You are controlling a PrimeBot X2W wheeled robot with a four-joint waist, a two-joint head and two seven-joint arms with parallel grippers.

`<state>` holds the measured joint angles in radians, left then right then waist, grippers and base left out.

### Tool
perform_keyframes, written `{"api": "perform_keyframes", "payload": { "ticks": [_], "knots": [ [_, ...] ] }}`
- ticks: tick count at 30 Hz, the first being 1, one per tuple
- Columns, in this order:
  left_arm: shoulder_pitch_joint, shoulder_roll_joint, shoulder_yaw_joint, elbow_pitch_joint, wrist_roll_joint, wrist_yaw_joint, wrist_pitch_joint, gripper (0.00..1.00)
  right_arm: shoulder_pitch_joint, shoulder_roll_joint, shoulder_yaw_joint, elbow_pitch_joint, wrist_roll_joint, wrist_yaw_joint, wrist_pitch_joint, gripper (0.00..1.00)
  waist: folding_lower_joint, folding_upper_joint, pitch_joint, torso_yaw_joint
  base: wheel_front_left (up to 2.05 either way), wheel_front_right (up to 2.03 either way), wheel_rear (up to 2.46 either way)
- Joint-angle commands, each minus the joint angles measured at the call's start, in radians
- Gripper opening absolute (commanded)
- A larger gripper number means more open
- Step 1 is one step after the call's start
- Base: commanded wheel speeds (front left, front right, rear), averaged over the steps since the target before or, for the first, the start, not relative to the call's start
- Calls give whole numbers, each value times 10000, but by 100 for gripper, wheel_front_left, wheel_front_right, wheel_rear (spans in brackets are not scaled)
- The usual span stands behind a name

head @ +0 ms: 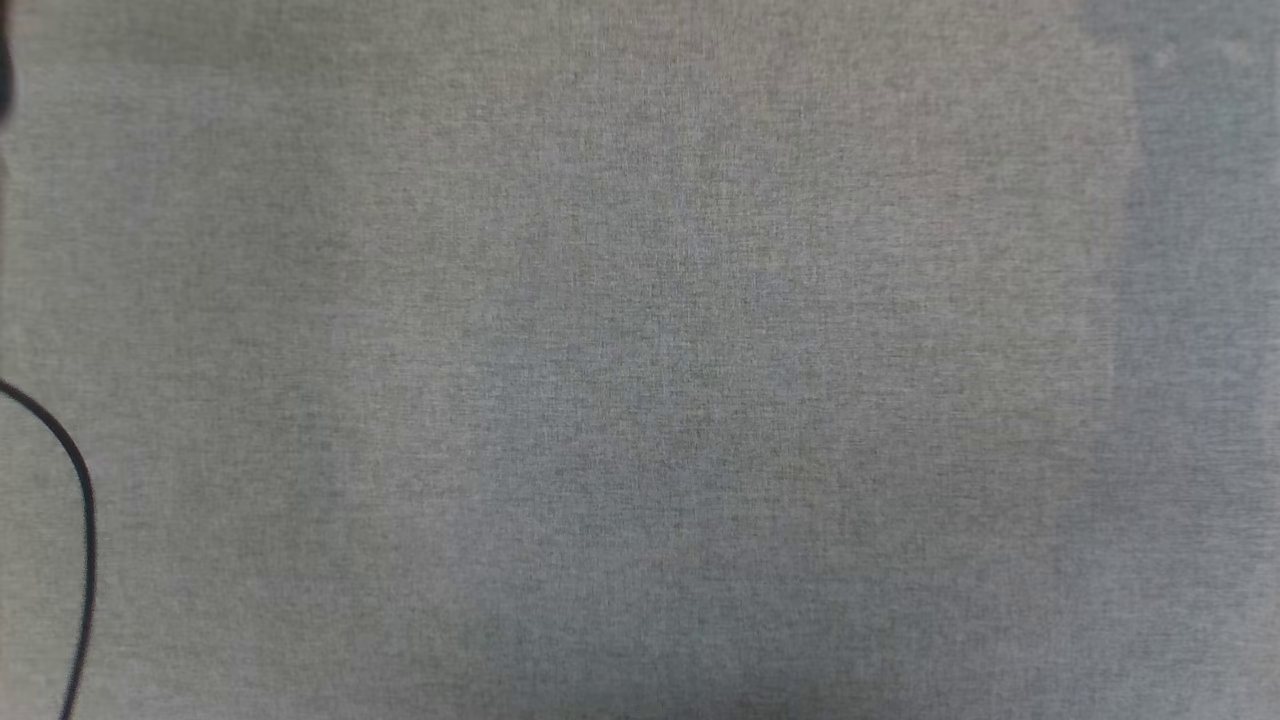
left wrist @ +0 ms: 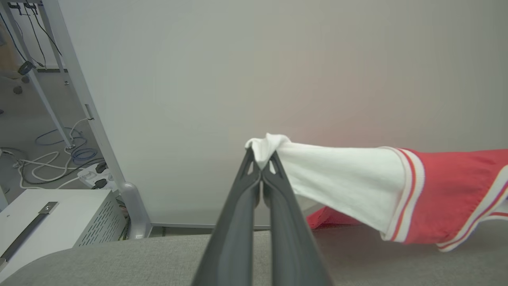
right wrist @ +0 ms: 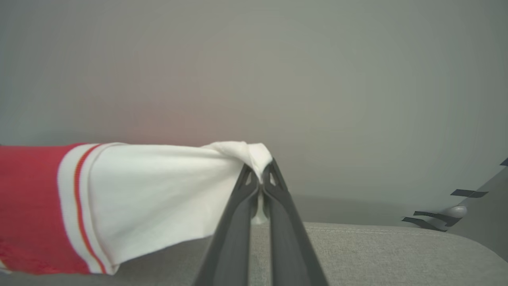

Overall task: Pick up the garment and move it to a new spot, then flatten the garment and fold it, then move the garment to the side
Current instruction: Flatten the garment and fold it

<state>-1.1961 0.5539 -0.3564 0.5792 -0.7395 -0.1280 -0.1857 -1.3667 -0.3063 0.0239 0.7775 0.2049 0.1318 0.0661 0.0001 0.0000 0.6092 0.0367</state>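
The garment (left wrist: 444,194) is a red jersey T-shirt with white sleeves and red-white striped trim. It hangs stretched between my two grippers above the grey cloth surface (left wrist: 119,258). My left gripper (left wrist: 261,161) is shut on the tip of one white sleeve (left wrist: 341,178), which runs off to the right of the left wrist view. My right gripper (right wrist: 260,172) is shut on the tip of the other white sleeve (right wrist: 158,190), with the garment's red body (right wrist: 27,206) trailing off the left edge of the right wrist view. Its lower red folds (left wrist: 329,219) touch the surface.
The head view looks down on bare grey cloth (head: 640,360) with a black cable (head: 80,540) curving at the left edge. A pale wall panel (left wrist: 238,79) stands behind the surface. Left of it are a white metal box (left wrist: 55,222), a frame leg and floor cables (left wrist: 59,159).
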Motion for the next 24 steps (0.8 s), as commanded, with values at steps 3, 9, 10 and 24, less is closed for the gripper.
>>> {"api": "perform_keyframes", "payload": {
  "ticks": [3, 9, 10, 24],
  "knots": [
    [1344, -40, -14, 96, -441, -26, -176, 0, 1144, -250, 264, 183, 454, -11, 137, 0, -1, 0, -976, -26, 0, 0, 0],
    [3454, 108, -162, -14, -907, 18, 188, 0, 2972, -782, 884, 11, 1230, -11, 829, 0, -1, 0, -1971, -55, 0, 0, 0],
    [3708, 141, -200, -60, -942, 34, 268, 0, 3202, -858, 938, -52, 1362, -11, 941, 0, -1, 0, -2084, -55, 0, 0, 0],
    [7330, 843, -738, -2000, -1788, 897, 2439, 0, 6594, -1637, 1436, -1261, 2669, -11, 2634, 0, -1, 0, -4114, -91, 0, 0, 0]
  ]
}}
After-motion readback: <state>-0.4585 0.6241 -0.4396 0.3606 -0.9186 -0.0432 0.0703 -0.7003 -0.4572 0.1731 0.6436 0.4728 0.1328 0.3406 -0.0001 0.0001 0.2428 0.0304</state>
